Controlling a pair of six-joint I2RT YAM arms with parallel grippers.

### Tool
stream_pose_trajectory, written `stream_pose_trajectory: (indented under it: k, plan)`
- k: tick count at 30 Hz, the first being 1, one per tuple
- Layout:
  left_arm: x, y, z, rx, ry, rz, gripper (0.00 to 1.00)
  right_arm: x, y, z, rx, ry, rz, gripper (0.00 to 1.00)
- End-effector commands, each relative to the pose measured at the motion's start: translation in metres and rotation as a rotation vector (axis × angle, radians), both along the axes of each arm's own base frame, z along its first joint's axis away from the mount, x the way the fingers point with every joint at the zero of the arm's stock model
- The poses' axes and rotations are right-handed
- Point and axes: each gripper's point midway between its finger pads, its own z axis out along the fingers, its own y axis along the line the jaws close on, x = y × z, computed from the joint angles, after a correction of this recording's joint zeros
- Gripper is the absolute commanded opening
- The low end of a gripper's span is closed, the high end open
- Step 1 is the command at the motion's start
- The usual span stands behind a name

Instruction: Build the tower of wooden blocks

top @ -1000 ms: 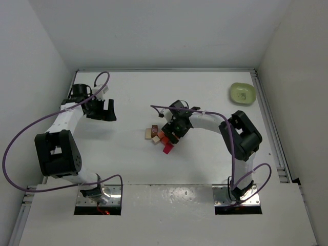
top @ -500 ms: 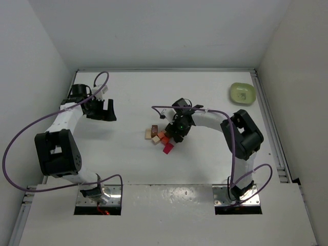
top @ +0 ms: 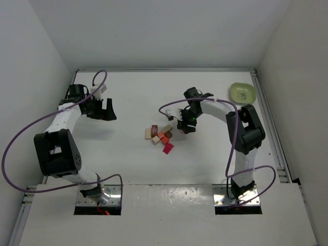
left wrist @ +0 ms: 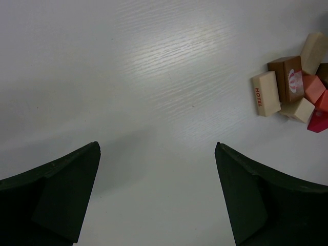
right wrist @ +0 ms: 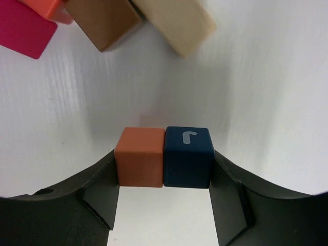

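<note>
My right gripper is shut on two small wood blocks held side by side, an orange-brown cube and a dark blue cube with a pale mark. In the top view this gripper hangs just right of a loose pile of wood blocks in red, magenta, brown and pale wood. Far to the left, my left gripper stands open over bare table, nothing between its fingers. Its wrist view shows the pile at the right edge. No tower stands yet.
A light green bowl sits at the back right corner. White walls close in the table on three sides. In the right wrist view, a magenta block, a brown block and a pale block lie just ahead of the held cubes.
The right gripper closed on the two cubes at the pile and has moved back and to the right with them. The left arm has not moved.
</note>
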Motion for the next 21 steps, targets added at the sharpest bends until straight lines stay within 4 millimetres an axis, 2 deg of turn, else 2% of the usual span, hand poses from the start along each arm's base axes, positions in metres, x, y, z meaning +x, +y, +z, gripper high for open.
stream_pose_trajectory:
  k: [1,3,4,5,7,8,9,11,13,15,16,18,21]
  plan:
    - [0.005,0.004,0.004,-0.006,-0.035,-0.012,1.0,-0.005,0.023,-0.002,0.05,0.001,0.231,0.29]
    - [0.005,0.006,0.003,0.008,-0.037,-0.013,1.0,-0.006,0.031,-0.004,0.052,-0.002,0.265,0.28]
    - [0.005,0.006,0.006,0.01,-0.046,-0.013,1.0,-0.012,0.042,-0.008,0.047,-0.001,0.296,0.28]
    - [0.005,0.006,0.006,0.01,-0.046,-0.013,1.0,-0.012,0.038,-0.017,0.033,0.021,0.287,0.28]
    - [0.005,0.009,0.006,0.01,-0.046,-0.003,1.0,-0.005,0.046,-0.011,0.026,0.022,0.27,0.27]
    - [0.005,0.009,0.006,0.01,-0.046,-0.003,1.0,-0.009,0.05,-0.022,0.008,0.05,0.271,0.27]
    - [0.002,0.009,0.006,0.01,-0.046,-0.003,1.0,-0.002,0.056,-0.016,0.01,0.048,0.248,0.27]
    - [0.002,0.012,0.006,0.01,-0.046,0.006,1.0,-0.001,0.066,-0.024,-0.015,0.055,0.236,0.27]
    - [0.0,0.011,0.003,0.008,-0.037,0.006,1.0,0.004,0.076,-0.022,-0.031,0.039,0.215,0.25]
    - [0.0,0.015,0.003,0.008,-0.037,0.015,1.0,0.0,0.09,-0.024,-0.039,0.035,0.197,0.24]
    - [0.0,0.015,0.0,0.006,-0.028,0.015,1.0,0.006,0.093,-0.023,-0.055,0.013,0.19,0.24]
    - [0.0,0.013,0.001,-0.002,-0.03,0.01,1.0,0.0,0.103,-0.027,-0.074,0.033,0.143,0.22]
    - [0.0,0.017,0.0,0.004,-0.034,0.013,1.0,-0.002,0.114,-0.018,-0.075,0.05,0.103,0.21]
